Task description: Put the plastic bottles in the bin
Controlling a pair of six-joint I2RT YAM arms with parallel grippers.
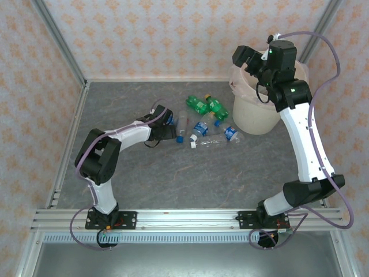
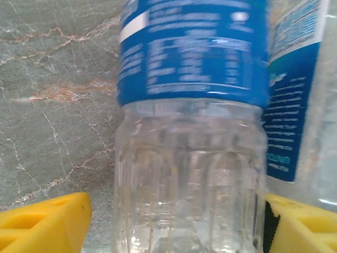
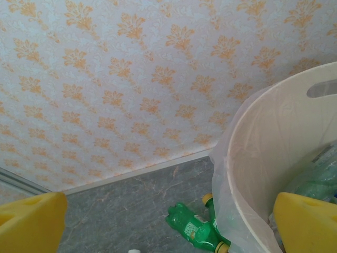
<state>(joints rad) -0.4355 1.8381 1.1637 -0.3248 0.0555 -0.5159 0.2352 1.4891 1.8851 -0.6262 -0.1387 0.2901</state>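
The clear bottle (image 2: 189,158) with the blue label lies on the grey desk (image 1: 173,173), right between the yellow fingers of the left hand (image 2: 179,221). Its long axis runs straight away from the wrist: ribbed lower body nearest, label farther off. The fingers therefore straddle its width, not its length. The hand stands wide around it and has no grip yet. One finger is at the bottle's side, the other is apart from it with desk showing in the gap.

A second bottle (image 2: 300,105), also blue-labelled, lies close against the far side of the first, so the closing finger has little room there.

From above, this hand (image 1: 167,124) sits at the left end of the loose bottles (image 1: 207,130) scattered mid-desk. The bin (image 1: 253,118) lies to the right of them, on the far side of the scatter from the left hand — a carry across the other bottles, I judge.

The right hand (image 1: 249,57) is far nearer the bin. It hangs over the rim (image 3: 247,116) with its fingers spread wide and nothing between them. Green bottles show inside the liner, and another green bottle (image 3: 192,226) lies on the desk just beside the bin's wall.
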